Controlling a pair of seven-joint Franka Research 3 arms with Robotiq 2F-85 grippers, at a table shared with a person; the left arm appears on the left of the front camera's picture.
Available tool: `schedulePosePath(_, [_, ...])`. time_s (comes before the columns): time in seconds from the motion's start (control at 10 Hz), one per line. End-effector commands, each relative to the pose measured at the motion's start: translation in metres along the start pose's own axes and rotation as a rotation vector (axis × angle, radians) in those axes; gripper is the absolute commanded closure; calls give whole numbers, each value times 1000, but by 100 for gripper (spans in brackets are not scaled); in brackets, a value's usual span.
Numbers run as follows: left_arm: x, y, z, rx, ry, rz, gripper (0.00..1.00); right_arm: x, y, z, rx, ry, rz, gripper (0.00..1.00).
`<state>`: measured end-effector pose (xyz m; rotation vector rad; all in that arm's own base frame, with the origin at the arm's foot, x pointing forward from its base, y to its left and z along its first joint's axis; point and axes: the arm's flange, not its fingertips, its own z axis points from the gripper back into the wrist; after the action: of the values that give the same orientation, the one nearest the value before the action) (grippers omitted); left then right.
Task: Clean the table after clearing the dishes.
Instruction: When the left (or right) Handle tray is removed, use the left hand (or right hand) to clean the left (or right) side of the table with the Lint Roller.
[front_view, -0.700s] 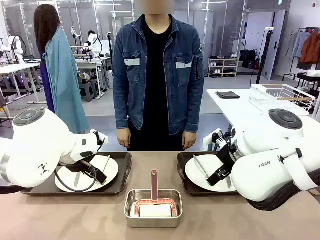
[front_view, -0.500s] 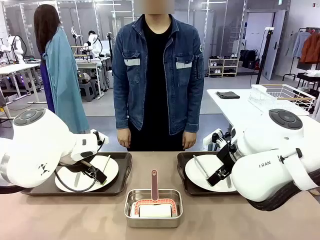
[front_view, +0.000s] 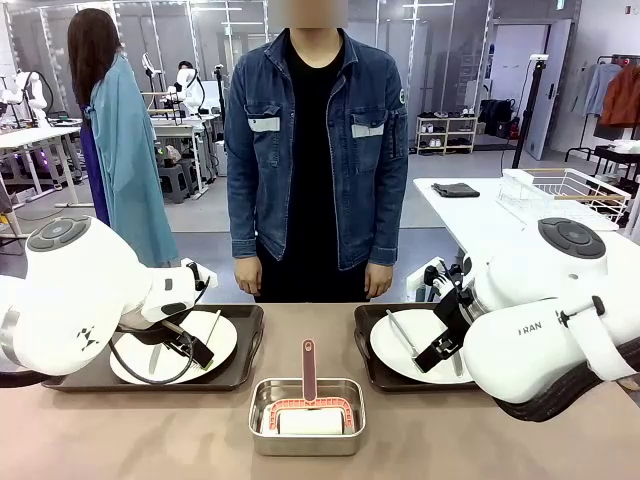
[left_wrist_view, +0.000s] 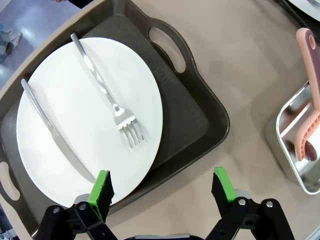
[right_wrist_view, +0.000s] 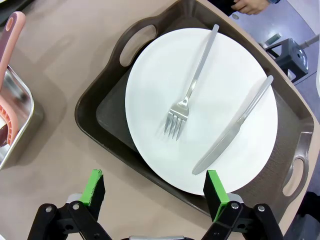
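The dishes sit on the far half of the table (front_view: 450, 440), one set at each side. The left plate (left_wrist_view: 90, 120) is carried on the left tray (left_wrist_view: 210, 107), and the right plate (right_wrist_view: 200, 110) on the right tray (right_wrist_view: 100, 95). Each plate is round, white and bare of food. A fork (left_wrist_view: 107, 97) and a knife (left_wrist_view: 50, 130) are laid across each, apart and roughly parallel. The trays are dark brown, with a cut-out handle at each short end. Their long axes are set along the table's far edge, left to right in the front view.

The left tray lies just ahead of and below the left jaws, and the right tray likewise below the right jaws, so each set is judged nearer to its own arm. In each wrist view the tray's long axis runs obliquely to the line between the pads (left_wrist_view: 102, 185). One pad hangs over the tray's near rim, the other over bare table. Both pairs of jaws are spread wide, and nothing is held in either. For a lift, a rim or handle would have to be brought between the pads, which is judged to call for a turn of the wrist.

Between the trays, nearer the robot, a steel pan (front_view: 307, 415) with a pink-handled roller (front_view: 309, 370) is set. A person (front_view: 315, 150) stands at the far edge, touching nothing.
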<state>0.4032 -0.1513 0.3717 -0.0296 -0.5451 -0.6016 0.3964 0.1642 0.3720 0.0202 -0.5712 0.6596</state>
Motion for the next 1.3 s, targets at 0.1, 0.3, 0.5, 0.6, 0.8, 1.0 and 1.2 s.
schedulePosePath(0.1, [0, 0, 0, 0, 0, 0, 0, 0, 0, 0, 0, 0, 0, 0])
schedulePosePath(0.3, [24, 20, 12, -6, 40, -44, 0, 25, -20, 8, 103, 4, 20, 0])
schedulePosePath(0.5, [43, 41, 34, -166, 55, -24, 0, 47, -49, 21, 247, 14, 19, 0])
schedulePosePath(0.6, [49, 52, 42, -260, 61, -17, 0, 55, -64, 23, 343, 10, -13, 0])
schedulePosePath(0.8, [58, 84, 55, -488, 23, 54, 0, 67, -95, 28, 612, -65, -114, 0])
schedulePosePath(1.0, [54, 120, 57, -782, -125, 173, 0, 66, -115, 26, 865, -155, -243, 0])
schedulePosePath(1.2, [41, 139, 52, -1058, -281, 275, 0, 62, -124, 27, 1048, -236, -354, 0])
